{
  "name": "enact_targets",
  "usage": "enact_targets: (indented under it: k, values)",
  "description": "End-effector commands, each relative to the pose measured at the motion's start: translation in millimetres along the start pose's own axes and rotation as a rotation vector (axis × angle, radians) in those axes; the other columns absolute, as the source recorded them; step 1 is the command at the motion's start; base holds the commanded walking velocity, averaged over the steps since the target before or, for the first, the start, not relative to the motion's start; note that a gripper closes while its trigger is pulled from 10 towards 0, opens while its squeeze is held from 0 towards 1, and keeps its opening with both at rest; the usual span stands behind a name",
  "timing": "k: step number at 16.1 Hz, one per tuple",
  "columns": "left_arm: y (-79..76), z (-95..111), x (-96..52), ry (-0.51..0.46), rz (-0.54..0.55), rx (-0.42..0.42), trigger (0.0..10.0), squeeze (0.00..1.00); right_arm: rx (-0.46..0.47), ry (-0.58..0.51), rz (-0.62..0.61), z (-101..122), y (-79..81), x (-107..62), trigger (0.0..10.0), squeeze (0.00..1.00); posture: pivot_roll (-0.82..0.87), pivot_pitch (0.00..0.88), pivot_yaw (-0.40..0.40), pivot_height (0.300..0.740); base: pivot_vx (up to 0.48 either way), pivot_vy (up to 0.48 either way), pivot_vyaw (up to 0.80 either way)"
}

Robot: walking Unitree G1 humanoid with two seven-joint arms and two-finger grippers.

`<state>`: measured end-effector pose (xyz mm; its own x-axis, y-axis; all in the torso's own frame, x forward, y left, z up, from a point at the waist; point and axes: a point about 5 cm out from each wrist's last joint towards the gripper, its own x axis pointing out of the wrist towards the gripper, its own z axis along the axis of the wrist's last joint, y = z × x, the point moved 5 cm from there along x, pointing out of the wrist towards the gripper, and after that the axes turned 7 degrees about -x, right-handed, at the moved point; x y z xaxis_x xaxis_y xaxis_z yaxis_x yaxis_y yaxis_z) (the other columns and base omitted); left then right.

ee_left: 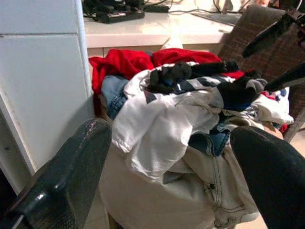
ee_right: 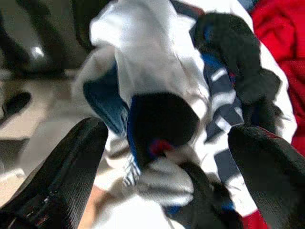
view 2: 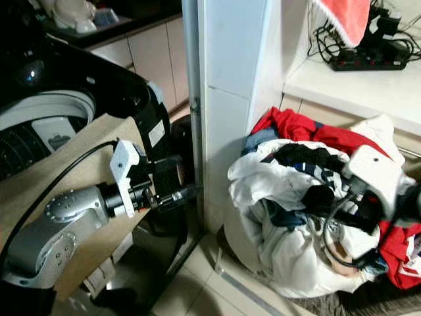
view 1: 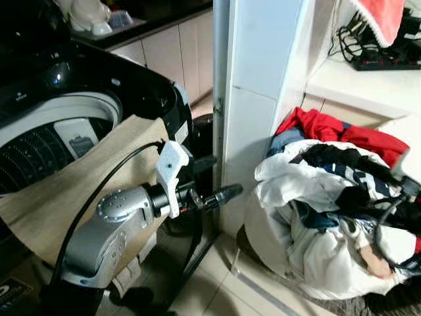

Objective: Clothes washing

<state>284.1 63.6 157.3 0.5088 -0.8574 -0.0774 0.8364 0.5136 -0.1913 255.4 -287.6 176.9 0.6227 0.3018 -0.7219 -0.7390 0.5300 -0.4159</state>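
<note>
The laundry pile point(view 1: 322, 210) sits at three o'clock of the washing machine point(view 1: 59, 125). Right claw point(ee_right: 167, 157) hovers over it, spread wide and empty; left claw point(ee_left: 167, 191), also open and empty, is beside the pillar. Tangled garments may drag out together.

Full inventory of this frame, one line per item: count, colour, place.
Top-loading washing machine: one, black with grey drum, at left, lid open.
Beige cloth: one, draped over the washer's front edge.
White tiled pillar: one, centre.
Mixed laundry pile: one heap, white, red, blue and black, right of the pillar.
Black power strip: one, on the white shelf at upper right.
Pink towel: one, hanging at top right.
Left tool: open, facing the pile.
Right tool: open, above the pile.
</note>
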Motion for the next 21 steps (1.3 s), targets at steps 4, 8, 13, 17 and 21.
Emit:
enact_targets:
  k: [4, 8, 13, 17, 21]
  values:
    - [-5.2, 1, 1.2, 0.011, -0.016, 0.02, 10.0, 0.0, 0.022, -0.026, 0.006, -9, 0.9, 19.7, 10.0, 0.0, -0.11, 0.0, 0.062, 0.74, 0.0, 0.0, 0.0]
    - [-7.3, 0, 0.2, 0.018, -0.021, 0.015, 10.0, 0.0, 0.061, 0.015, 0.051, -27, 5.5, 26.1, 10.0, 0.0, -0.1, 0.0, 0.057, 0.74, 0.0, 0.0, 0.0]
    - [-8.5, 0, 0.7, 0.02, -0.026, 0.011, 10.0, 0.0, 0.066, 0.033, 0.036, -31, -3.3, 25.1, 2.2, 0.0, -0.1, 0.0, 0.06, 0.74, 0.0, 0.0, 0.0]
    - [-9.8, -2, 0.7, 0.028, -0.037, 0.009, 10.0, 0.0, 0.069, 0.043, 0.071, -36, 1.5, 26.9, 0.0, 0.0, -0.1, 0.0, 0.056, 0.74, 0.0, 0.0, 0.0]
    - [-12.3, -6, 0.6, 0.036, -0.044, 0.008, 10.0, 0.0, 0.062, 0.072, 0.075, -45, 1.0, 27.9, 0.0, 0.0, -0.1, 0.0, 0.052, 0.74, 0.0, 0.0, 0.0]
